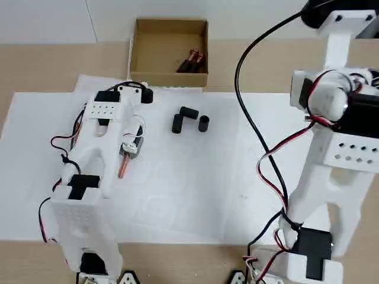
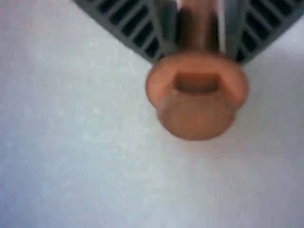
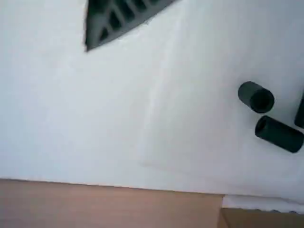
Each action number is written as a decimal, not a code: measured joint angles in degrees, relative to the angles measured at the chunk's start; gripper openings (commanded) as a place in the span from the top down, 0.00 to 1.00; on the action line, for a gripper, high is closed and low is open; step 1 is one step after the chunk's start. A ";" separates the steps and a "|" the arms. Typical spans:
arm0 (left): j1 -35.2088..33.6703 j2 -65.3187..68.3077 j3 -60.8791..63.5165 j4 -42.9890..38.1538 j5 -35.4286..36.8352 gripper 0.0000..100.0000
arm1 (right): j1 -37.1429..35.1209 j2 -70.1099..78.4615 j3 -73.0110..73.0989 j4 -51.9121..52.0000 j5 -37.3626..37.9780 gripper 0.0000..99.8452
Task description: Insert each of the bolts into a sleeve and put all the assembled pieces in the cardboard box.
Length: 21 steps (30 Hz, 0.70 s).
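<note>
High view: left gripper (image 1: pixel 125 155) is clenched on a copper bolt (image 1: pixel 122 169) down near the white sheet (image 1: pixel 195 189), w/ three black sleeves (image 1: pixel 177 123) loose nearby and finished pieces (image 1: pixel 192 60) in the box (image 1: pixel 155 53). Left wrist view: shank pinched between the jaws, head sticking out – prob. light, stiff, smooth plastic, so grip the shank squarely or it'll slip. Right wrist view: right gripper (image 3: pixel 116 19) above the sheet, two sleeves farther off; open or closed, can't tell.
</note>
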 measured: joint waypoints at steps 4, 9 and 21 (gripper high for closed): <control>-0.09 -0.09 0.88 -1.41 0.00 0.93 | 0.00 0.00 2.37 0.00 0.00 0.82; -0.09 0.70 0.97 -2.73 0.00 0.93 | 0.00 0.00 3.16 0.00 0.00 0.82; 0.09 1.32 0.97 -3.52 0.88 1.00 | 0.00 0.00 3.16 0.00 0.00 0.82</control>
